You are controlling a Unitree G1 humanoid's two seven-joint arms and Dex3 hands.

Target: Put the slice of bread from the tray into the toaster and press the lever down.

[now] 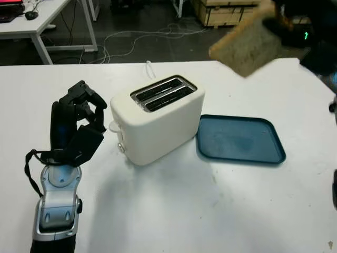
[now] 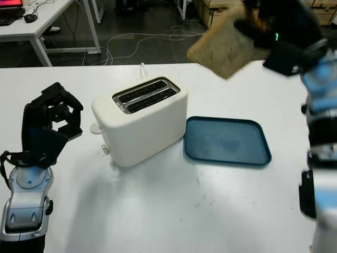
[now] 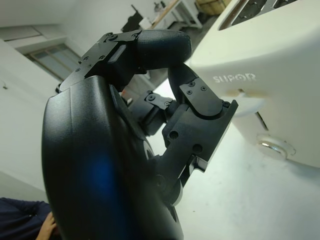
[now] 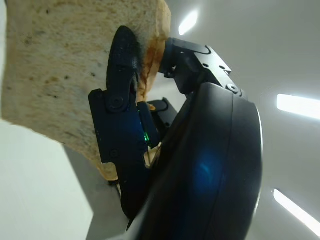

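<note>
Left eye view shows our right hand (image 1: 295, 29) high above the far right of the table (image 1: 158, 211), clamped on the slice of bread (image 1: 247, 45), which hangs tilted in the air, well apart from the toaster (image 1: 158, 118) and above the blue tray (image 1: 239, 139). The toaster's two slots (image 1: 162, 93) run diagonally, so a slice brought down at this tilt could catch a slot edge and jam.

Right eye view has our left hand (image 2: 50, 124) raised just beside the toaster's lever side, fingers curled and holding nothing; a stray nudge could shift the toaster.

Left wrist view puts the curled fingers (image 3: 165, 45) close to the toaster's lever (image 3: 247, 105).

Right wrist view shows a finger (image 4: 122, 65) pressing the bread's face; we judge that this soft slice may bend or slip.
</note>
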